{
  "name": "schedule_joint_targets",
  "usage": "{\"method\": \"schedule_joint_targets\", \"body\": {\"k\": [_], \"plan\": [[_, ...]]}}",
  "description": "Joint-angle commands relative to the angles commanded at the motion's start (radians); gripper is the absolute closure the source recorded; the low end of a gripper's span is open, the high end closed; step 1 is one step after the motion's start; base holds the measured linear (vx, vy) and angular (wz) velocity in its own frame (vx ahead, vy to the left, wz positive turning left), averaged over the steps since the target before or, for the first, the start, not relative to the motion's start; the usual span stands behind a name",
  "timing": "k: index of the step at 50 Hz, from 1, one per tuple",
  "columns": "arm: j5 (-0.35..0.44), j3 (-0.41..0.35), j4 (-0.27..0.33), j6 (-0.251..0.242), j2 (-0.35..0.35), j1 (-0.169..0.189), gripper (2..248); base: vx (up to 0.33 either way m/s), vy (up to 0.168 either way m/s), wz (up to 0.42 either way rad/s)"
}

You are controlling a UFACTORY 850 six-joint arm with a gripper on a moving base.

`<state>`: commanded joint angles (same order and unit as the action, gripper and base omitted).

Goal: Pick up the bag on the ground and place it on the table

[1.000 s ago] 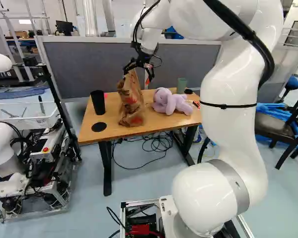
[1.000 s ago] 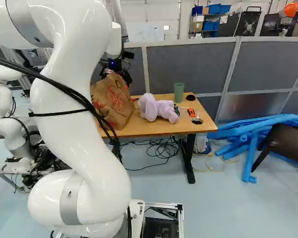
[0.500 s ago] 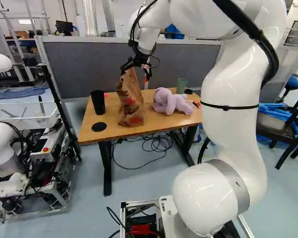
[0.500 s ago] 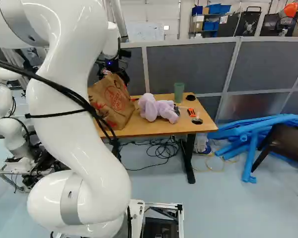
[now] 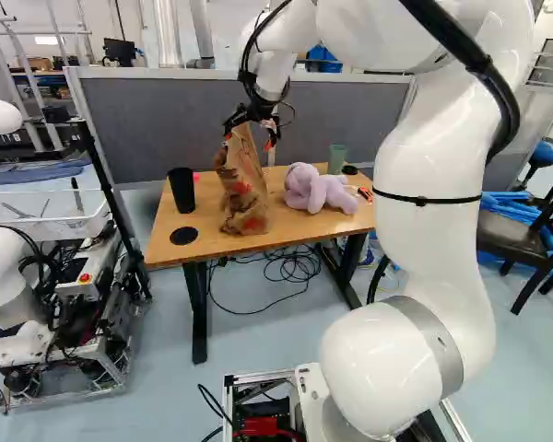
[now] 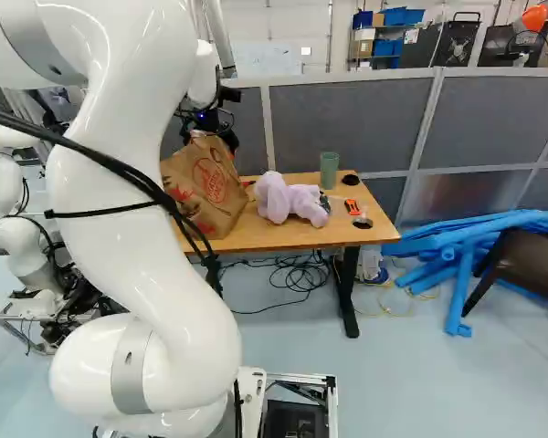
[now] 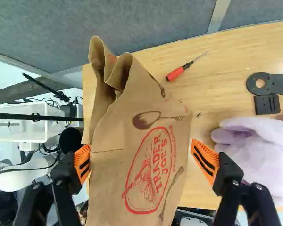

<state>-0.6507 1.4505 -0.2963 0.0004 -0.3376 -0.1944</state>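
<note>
Your gripper [image 5: 249, 141] is wide open, one finger each side of the paper bag [image 5: 242, 189], which is upright on the surface [image 5: 304, 227]. You can't tell if the finger overlapping the bag's edge touches it. Your arm [image 5: 424, 239] and its cables hide a lower bit of bag in the right base view; wrist view cuts off its near end. Purple plush [image 5: 327, 191] is cut off there too, black cup [image 5: 182, 191] partly covered.

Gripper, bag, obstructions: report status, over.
Gripper open, astride brown paper bag. Bag standing on wooden table, not gripped. Lilac plush toy and black cup flank it; keep clear of both.
</note>
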Motion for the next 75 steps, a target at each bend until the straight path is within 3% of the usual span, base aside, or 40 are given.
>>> {"method": "schedule_joint_targets", "body": {"k": [10,75], "plan": [[0.039,-0.005,0.000,0.000,0.004,-0.007,3,0.000,0.000,0.000],[0.039,-0.005,0.000,0.000,0.004,-0.007,3,-0.096,0.050,0.023]]}}
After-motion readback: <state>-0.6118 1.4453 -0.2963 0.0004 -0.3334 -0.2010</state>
